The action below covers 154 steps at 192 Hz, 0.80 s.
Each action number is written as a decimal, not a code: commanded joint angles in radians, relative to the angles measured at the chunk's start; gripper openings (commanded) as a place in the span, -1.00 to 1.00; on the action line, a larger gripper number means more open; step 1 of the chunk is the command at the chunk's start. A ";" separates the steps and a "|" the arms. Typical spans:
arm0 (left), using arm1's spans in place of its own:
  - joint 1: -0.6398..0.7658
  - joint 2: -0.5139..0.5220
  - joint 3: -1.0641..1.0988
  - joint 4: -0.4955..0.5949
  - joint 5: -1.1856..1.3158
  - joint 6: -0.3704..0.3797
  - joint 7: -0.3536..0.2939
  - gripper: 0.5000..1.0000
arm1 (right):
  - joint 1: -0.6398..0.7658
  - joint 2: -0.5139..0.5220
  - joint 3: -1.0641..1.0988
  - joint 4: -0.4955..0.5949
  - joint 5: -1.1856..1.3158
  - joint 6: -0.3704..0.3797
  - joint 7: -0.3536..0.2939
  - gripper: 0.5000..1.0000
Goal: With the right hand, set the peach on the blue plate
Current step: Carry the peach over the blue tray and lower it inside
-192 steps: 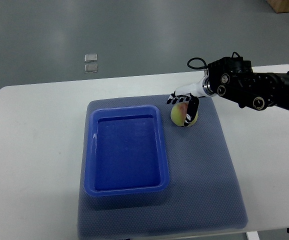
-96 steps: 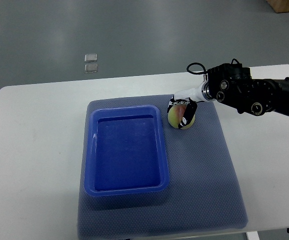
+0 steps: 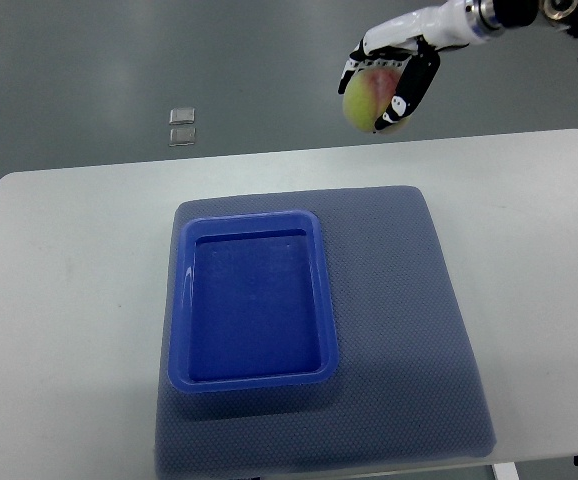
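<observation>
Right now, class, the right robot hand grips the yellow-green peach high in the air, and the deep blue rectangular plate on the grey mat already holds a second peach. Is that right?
Not quite. The top view shows the deep blue rectangular plate holding nothing. The rest stands: the right robot hand grips the yellow-green peach high in the air, and the plate sits on the grey mat.

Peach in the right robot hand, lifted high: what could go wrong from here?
1. The yellow-green, red-blushed peach hangs in the right robot hand high above the far part of the grey textured mat; a slip could send it down onto the mat.
2. The fingers wrap only part of the round fruit, so it may roll out in transit.
3. The blue rectangular plastic plate lies well to the left; a high release could bounce the peach out.
</observation>
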 commanded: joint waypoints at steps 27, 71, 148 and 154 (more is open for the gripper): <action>0.000 0.000 0.001 -0.009 0.000 0.000 0.000 1.00 | 0.054 -0.013 -0.003 0.048 0.006 0.001 -0.002 -1.00; 0.000 0.000 0.001 -0.008 0.000 0.000 0.000 1.00 | -0.006 0.235 -0.012 -0.001 0.036 -0.086 0.000 -1.00; 0.000 0.000 -0.001 -0.006 -0.002 0.000 0.000 1.00 | -0.208 0.587 -0.010 -0.229 0.075 -0.144 0.000 -1.00; 0.000 0.000 -0.001 -0.006 -0.002 0.000 0.000 1.00 | -0.231 0.587 -0.010 -0.239 0.075 -0.144 0.000 -1.00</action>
